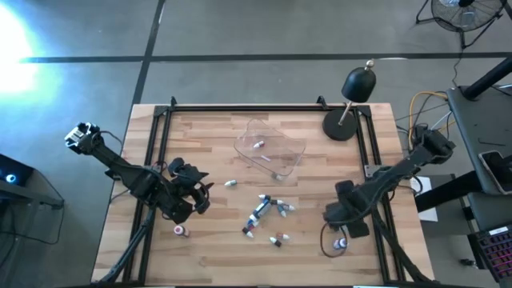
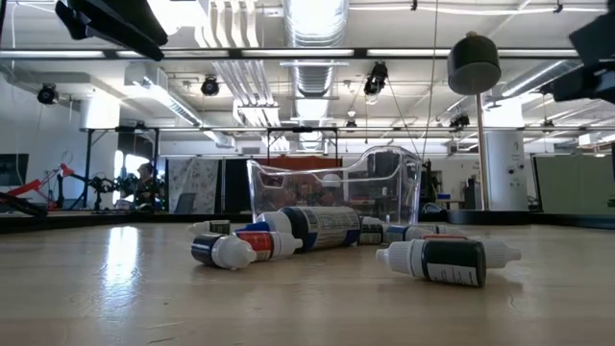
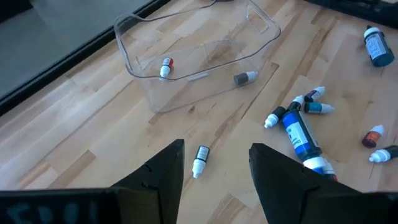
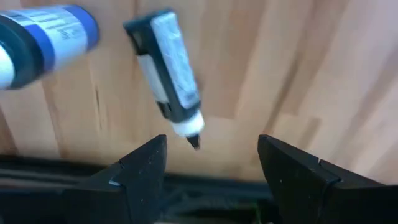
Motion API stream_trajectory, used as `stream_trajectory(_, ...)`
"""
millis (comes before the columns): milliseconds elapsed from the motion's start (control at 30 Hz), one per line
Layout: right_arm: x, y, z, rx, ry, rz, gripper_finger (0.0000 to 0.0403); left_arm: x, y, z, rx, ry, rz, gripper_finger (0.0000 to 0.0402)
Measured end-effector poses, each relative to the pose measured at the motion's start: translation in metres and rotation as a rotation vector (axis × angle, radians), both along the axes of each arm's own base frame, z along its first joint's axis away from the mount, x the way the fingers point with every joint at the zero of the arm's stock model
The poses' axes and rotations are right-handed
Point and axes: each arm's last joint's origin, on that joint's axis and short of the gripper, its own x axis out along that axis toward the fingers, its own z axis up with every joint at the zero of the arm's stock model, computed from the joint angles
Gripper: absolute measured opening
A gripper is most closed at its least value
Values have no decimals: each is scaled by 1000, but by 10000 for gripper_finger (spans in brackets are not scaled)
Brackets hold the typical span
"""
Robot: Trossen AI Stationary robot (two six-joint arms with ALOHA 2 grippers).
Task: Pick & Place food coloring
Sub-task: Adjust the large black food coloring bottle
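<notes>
Food coloring bottles (image 1: 264, 210) lie scattered mid-table; two rest inside the clear tray (image 1: 298, 157).
Right gripper (image 4: 211, 165) stands open over a dark bottle (image 4: 166, 74), empty. Left gripper (image 3: 214, 174), open and empty, faces a white-capped bottle (image 3: 200, 160).

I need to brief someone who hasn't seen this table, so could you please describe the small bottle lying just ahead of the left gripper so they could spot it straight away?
Start at the clear plastic tray at the back middle of the wooden table. Move toward the left gripper, whose fingers stand open. On the bare wood between them lies a lone white-capped bottle, apart from the clustered bottles at the table's centre.
</notes>
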Motion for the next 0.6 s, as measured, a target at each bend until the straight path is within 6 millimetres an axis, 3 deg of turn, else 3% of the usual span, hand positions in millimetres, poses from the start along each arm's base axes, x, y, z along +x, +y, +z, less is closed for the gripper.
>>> stream_trajectory(167, -7, 13, -24, 62, -98, 55, 244, 0, 0, 0, -43, -20, 28, 156)
stream_trajectory(333, -23, 7, -47, 0, -45, 21, 244, 0, 0, 0, -81, -44, 61, 156)
stream_trajectory(600, -38, 2, -45, 20, -84, 22, 244, 0, 0, 0, -113, -66, 87, 156)
